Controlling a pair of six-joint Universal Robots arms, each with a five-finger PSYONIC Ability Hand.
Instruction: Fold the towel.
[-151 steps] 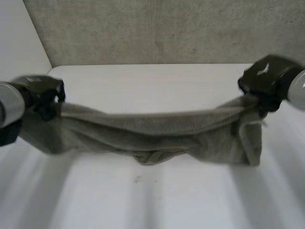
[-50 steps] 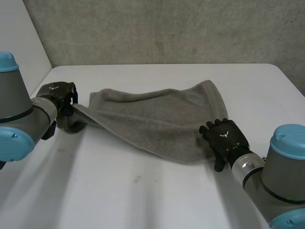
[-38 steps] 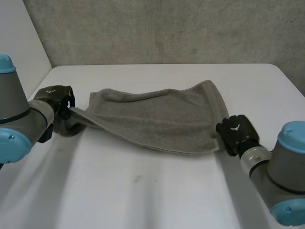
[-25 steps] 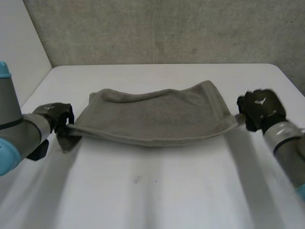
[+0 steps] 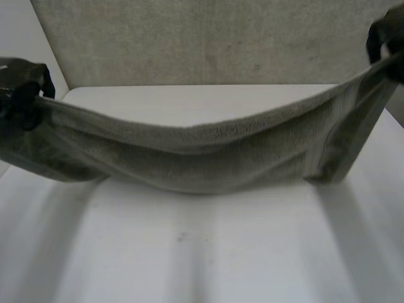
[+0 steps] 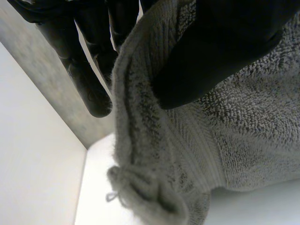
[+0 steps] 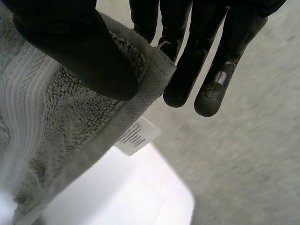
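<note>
Held up by both ends over the table: towel pinched between thumb and fingers of left hand, likewise right hand. Long axis hand to hand, sagging midway, equally near both.

The towel spans the frame above the worktop. One end is pinched in the left hand at the upper left, the other in the right hand at the upper right corner. Its middle sags lowest. A wall stands behind the worktop.
</note>
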